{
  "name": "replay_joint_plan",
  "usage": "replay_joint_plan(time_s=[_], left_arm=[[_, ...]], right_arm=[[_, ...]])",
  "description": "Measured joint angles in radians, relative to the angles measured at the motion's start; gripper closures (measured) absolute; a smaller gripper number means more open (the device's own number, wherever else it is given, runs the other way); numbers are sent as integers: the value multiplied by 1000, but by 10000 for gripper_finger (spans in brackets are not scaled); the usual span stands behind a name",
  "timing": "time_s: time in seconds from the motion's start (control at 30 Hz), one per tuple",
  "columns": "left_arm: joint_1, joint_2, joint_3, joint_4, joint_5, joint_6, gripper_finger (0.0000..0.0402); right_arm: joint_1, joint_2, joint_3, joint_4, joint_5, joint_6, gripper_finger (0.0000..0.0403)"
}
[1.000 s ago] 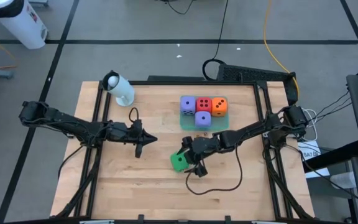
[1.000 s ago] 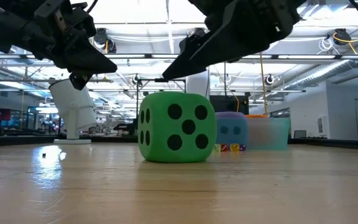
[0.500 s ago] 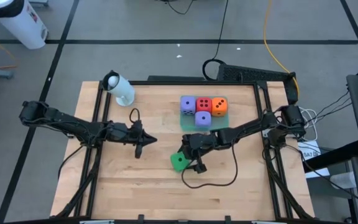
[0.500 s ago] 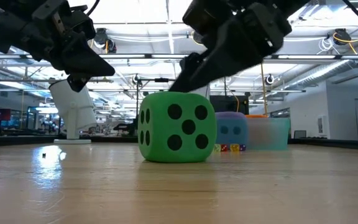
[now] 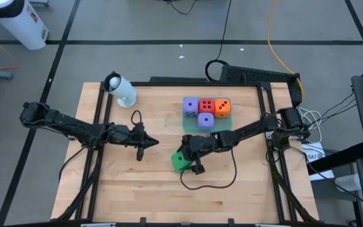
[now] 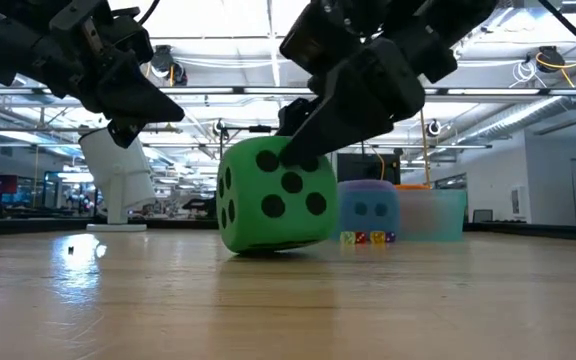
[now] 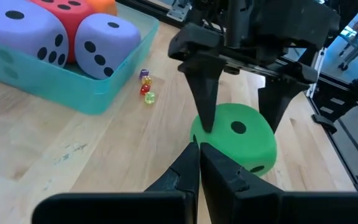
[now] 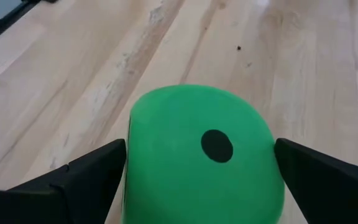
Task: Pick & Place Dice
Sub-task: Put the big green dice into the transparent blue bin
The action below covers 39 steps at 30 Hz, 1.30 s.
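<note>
Straddling tilted green die [image 6: 273, 195], right tool [image 7: 238, 115]

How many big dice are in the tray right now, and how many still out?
4 in the tray: two purple dice, red die, orange die. 1 out: green die, between the open right gripper fingers.

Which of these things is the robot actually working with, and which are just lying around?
Part of the job:
green die, between the open right gripper fingers
purple, red and orange dice
translucent green tray holding them

Just lying about:
white cylinder
tiny coloured dice beside the tray
idle left gripper, shut
</note>
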Motion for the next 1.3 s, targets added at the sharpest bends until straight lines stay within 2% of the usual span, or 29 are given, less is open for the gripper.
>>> replay_joint_plan(time_s=[0.23,0.5,0.6,0.87,1.07,1.3], left_arm=[[0,0,0,3,0,12,380],[0,0,0,4,0,11,380],[0,0,0,4,-5,11,380],[0,0,0,4,-16,-3,380],[0,0,0,4,-16,-3,380],[0,0,0,4,-16,0,380]], right_arm=[[75,1,-1,-18,121,-110,3],[91,1,-1,-59,109,-36,3],[90,1,-1,-99,62,-13,3],[91,2,-16,-110,57,-5,3],[98,-20,-19,-15,55,-15,3],[122,-54,-17,16,7,-13,3]])
